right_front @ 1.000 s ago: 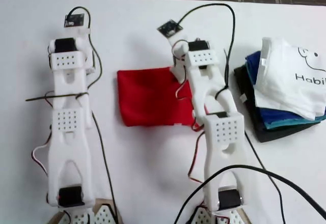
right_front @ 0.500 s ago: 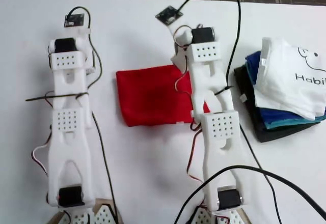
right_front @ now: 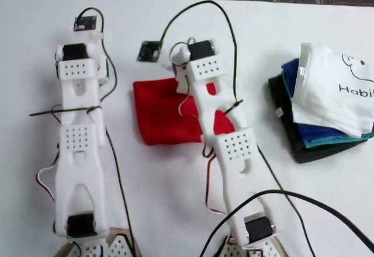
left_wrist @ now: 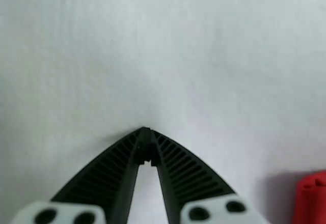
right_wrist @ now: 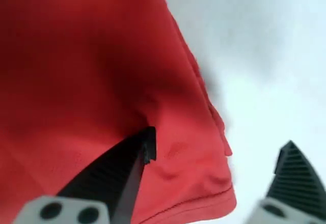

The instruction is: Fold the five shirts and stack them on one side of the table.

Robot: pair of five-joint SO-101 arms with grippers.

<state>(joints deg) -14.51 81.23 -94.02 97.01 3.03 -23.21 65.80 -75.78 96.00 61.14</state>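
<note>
The red shirt [right_front: 160, 114] lies folded flat in the middle of the counter [right_front: 149, 201], between the two arms. It is not on the pile yet.

The pile [right_front: 327, 111] sits at the right side of the counter, well apart from the red shirt. I count four folded shirts in it, as far as I can tell: a white one [right_front: 330, 93] on top, then a dark blue one [right_front: 289, 75], a teal one [right_front: 338, 141] and a black one [right_front: 281, 102] at the bottom. With the red one that makes five shirts. So I think the job is nearly done. What is left is to pick up the red shirt and put it on the pile.

There are two arms. The right arm [right_front: 222, 128] reaches over the red shirt. Its end effector [right_wrist: 219, 150] is open wide and holds nothing — one finger is over the red cloth and the other is past the shirt's edge, over the bare counter.

The left arm [right_front: 79, 122] is stretched out at the left side. Its end effector [left_wrist: 145, 138] is closed tight with nothing in it — it is over bare counter, and the red shirt is off to its side.
</note>
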